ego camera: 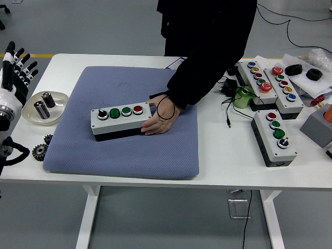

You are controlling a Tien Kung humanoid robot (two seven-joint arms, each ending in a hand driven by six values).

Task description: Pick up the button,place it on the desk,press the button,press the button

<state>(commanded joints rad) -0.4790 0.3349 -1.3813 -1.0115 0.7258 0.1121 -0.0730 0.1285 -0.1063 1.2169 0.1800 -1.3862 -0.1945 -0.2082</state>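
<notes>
A grey button box (121,121) with a black knob, two green buttons and a red button lies on the blue-grey mat (124,150). A person in a black sleeve leans over from the far side, and their hand (161,116) grips the box's right end. My left hand (14,67) is raised at the far left edge, well away from the box, its fingers spread upward and holding nothing. My right arm does not show.
A shallow dish (44,106) with two batteries and two small gears (41,150) lie left of the mat. At the right stand three more button boxes (275,136), a green cup (243,97), a black adapter with cables (228,88) and a grey block (317,127).
</notes>
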